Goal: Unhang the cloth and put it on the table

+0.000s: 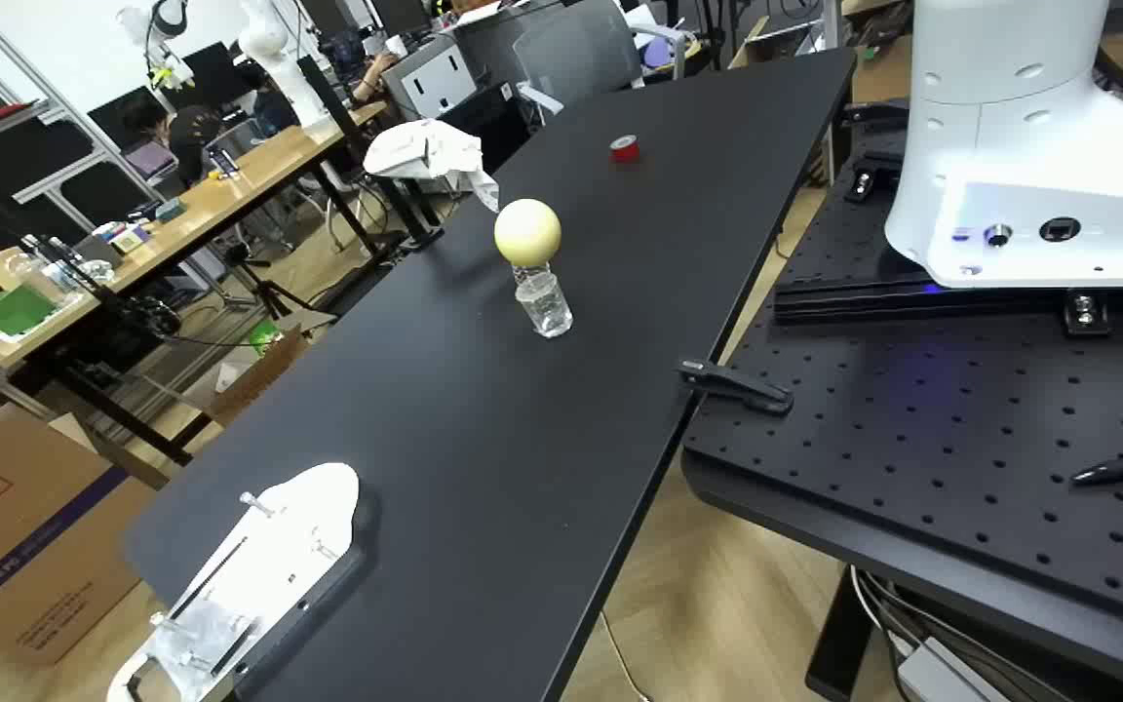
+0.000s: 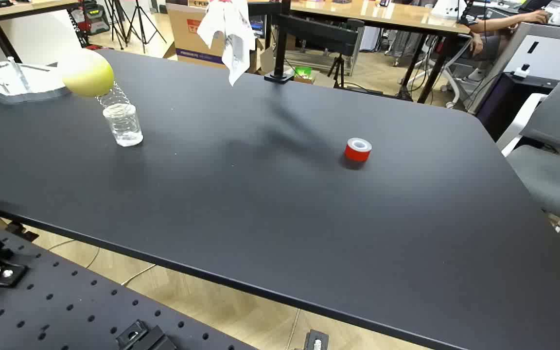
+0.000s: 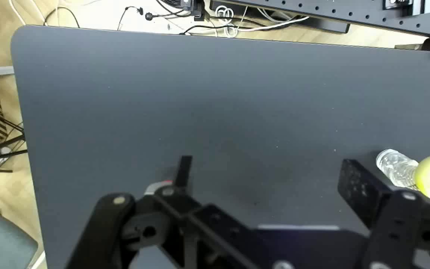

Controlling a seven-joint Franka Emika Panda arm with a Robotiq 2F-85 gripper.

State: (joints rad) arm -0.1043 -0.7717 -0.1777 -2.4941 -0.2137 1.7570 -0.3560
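In an exterior view, a limp white fabric cloth [image 1: 428, 154] is seen at the far long edge of the black round-cornered tabletop [image 1: 445, 419], opposite the white rounded robot base [image 1: 1020, 146]. In an exterior view, it is shown hanging beside a black upright stand [image 2: 281, 46] at that edge, its long axis roughly vertical and its lower tip free; its top is cut off. In the wrist view, the black two-fingered hand [image 3: 269, 172] is spread wide above the tabletop, nothing held; the cloth is not seen. With the near long edge along the top, the reach is judged to run bottomward, to the far edge.
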